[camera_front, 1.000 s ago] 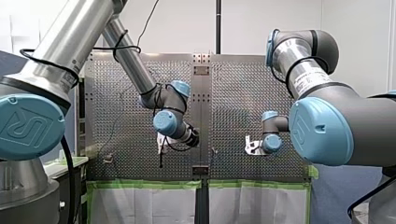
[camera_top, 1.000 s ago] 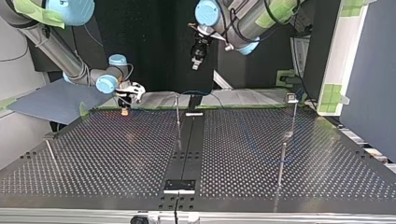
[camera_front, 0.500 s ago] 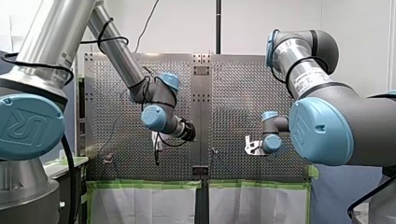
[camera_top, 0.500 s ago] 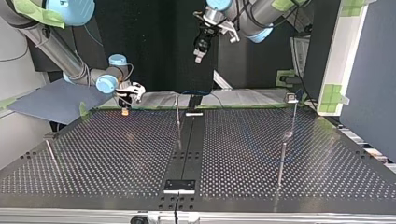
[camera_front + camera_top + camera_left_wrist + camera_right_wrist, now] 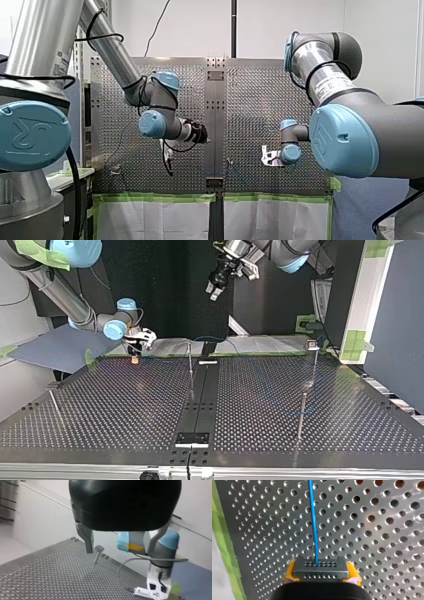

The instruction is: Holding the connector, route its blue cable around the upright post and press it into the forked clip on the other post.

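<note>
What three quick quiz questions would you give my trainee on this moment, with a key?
1. Multiple choice: what does my right gripper hold?
A) nothing
B) the connector
C) a screwdriver
2. True or false: my left gripper is shut.
3. Fill in: the pads pressing on the connector's sides are ____ in colour.

Key: 1 B; 2 false, its fingers stand apart with nothing between them; 3 yellow.
</note>
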